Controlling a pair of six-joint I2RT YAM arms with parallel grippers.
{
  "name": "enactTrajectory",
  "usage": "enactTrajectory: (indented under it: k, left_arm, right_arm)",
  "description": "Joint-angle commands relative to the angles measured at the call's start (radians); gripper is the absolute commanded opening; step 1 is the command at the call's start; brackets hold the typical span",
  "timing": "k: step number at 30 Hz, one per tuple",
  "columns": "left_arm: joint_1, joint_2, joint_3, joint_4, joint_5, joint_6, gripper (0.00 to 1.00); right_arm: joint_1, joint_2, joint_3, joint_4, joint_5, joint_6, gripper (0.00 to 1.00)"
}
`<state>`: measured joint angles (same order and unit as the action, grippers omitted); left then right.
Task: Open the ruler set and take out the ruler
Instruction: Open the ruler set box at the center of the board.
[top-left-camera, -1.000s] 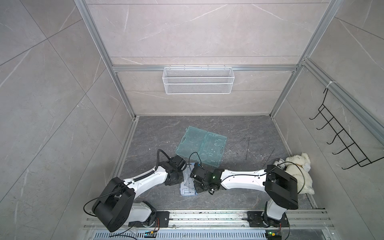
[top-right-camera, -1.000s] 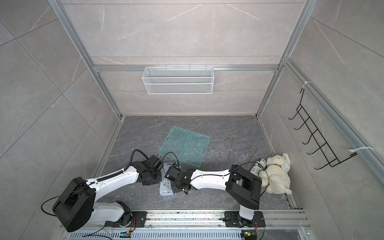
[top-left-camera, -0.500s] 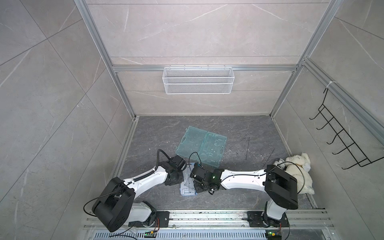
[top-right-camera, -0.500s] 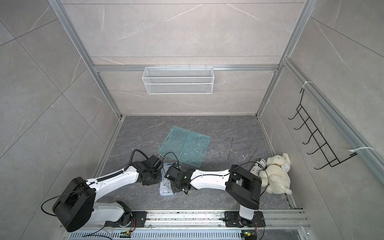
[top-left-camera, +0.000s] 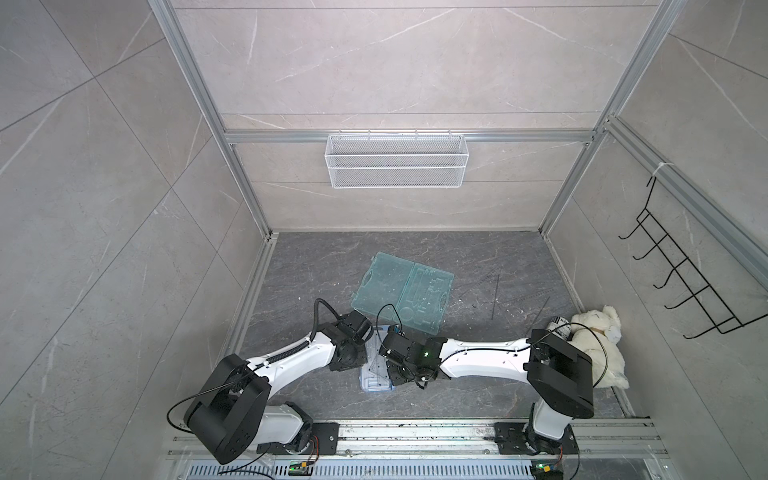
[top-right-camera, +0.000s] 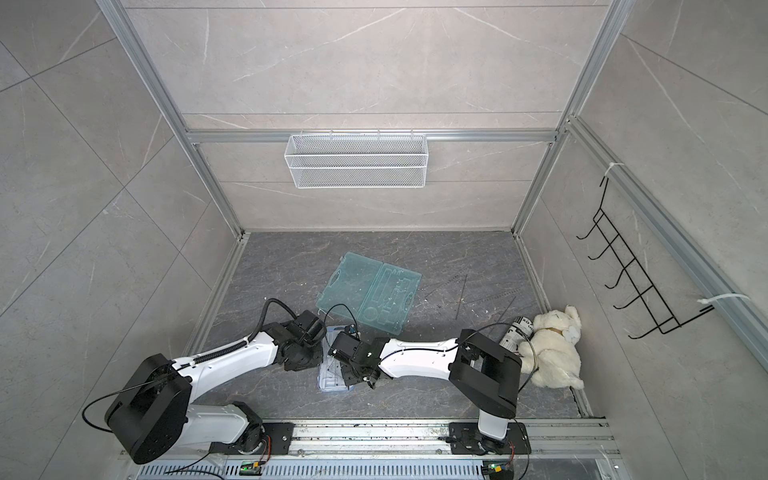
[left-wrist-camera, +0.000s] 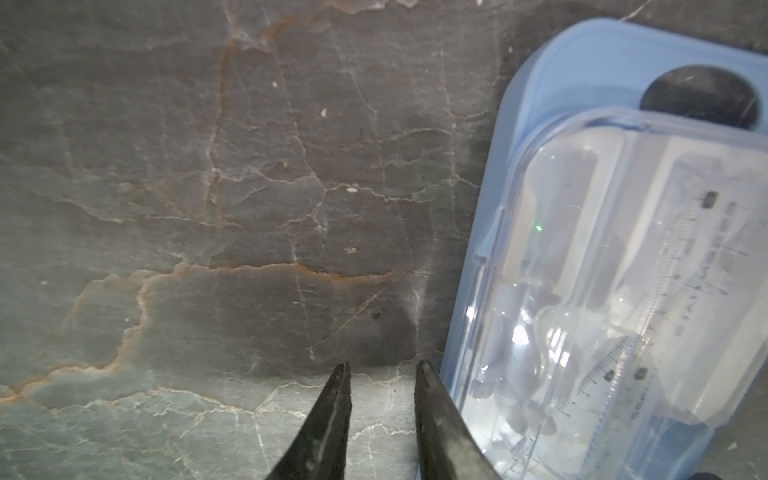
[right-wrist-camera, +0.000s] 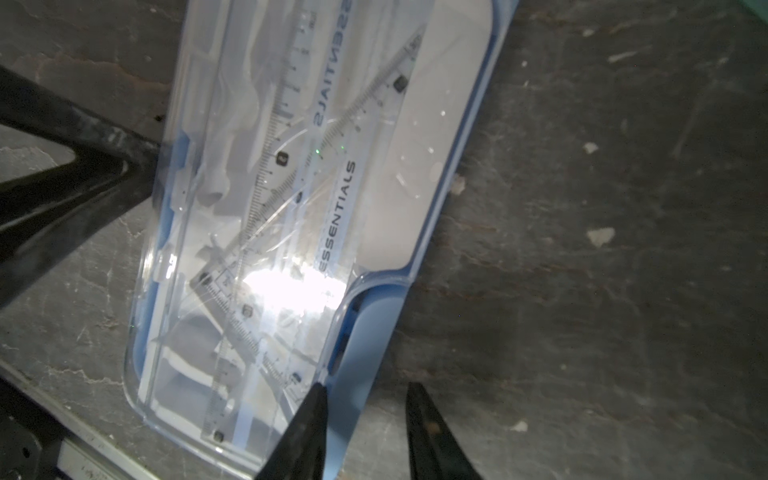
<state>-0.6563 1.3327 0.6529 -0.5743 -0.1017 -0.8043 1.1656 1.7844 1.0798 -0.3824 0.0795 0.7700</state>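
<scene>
Right wrist view shows the right fingers (right-wrist-camera: 307, 424), two black, narrow, pointed pieces. They stand a little apart and do not grip anything. One of them lies at the blue lip of the ruler set (right-wrist-camera: 374, 174), and its partner is over the bare tabletop (right-wrist-camera: 582, 249), apart from the lip. Part of this lip is between them. The ruler set is a long, flat box with rounded corners. It has a light blue plastic base and a clear, shiny lid that lies down on it, with a strong white reflection. Through the lid I can see the ruler (right-wrist-camera: 274, 174). It is transparent, with fine black marks, and it is inside the box under a second clear scale that crosses it. In the left wrist view the left fingers (left-wrist-camera: 328, 415) are also black and pointed, slightly parted, and they hold nothing. One is just beside the blue rim of the box; I cannot tell if it touches. The tabletop is dark grey and stone-like, matte, with pale and rusty veins. In both top views the ruler set (top-left-camera: 376, 374) (top-right-camera: 330, 374) lies near the front edge, between the two wrists. Behind it a teal translucent case (top-left-camera: 403, 291) lies opened flat, and a white plush toy (top-left-camera: 598, 345) sits at the right wall.
</scene>
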Motion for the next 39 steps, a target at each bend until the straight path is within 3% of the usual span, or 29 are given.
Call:
enactTrajectory:
  k: [1,9,21,39]
  left_arm:
    - [0.002,0.008,0.008,-0.001,0.009,-0.014,0.31]
    - [0.002,0.014,0.008,0.002,0.011,-0.014,0.31]
    - [0.001,0.016,0.007,0.002,0.009,-0.013,0.31]
    - [0.002,0.02,0.012,-0.002,0.008,-0.014,0.31]
  right_arm:
    - [0.005,0.058,0.015,0.005,-0.012,0.022,0.36]
    - [0.005,0.072,0.024,-0.001,-0.012,0.025,0.36]
    - [-0.001,0.066,0.008,-0.031,0.029,0.02,0.19]
    - [-0.023,0.046,-0.03,-0.071,0.082,0.02,0.18]
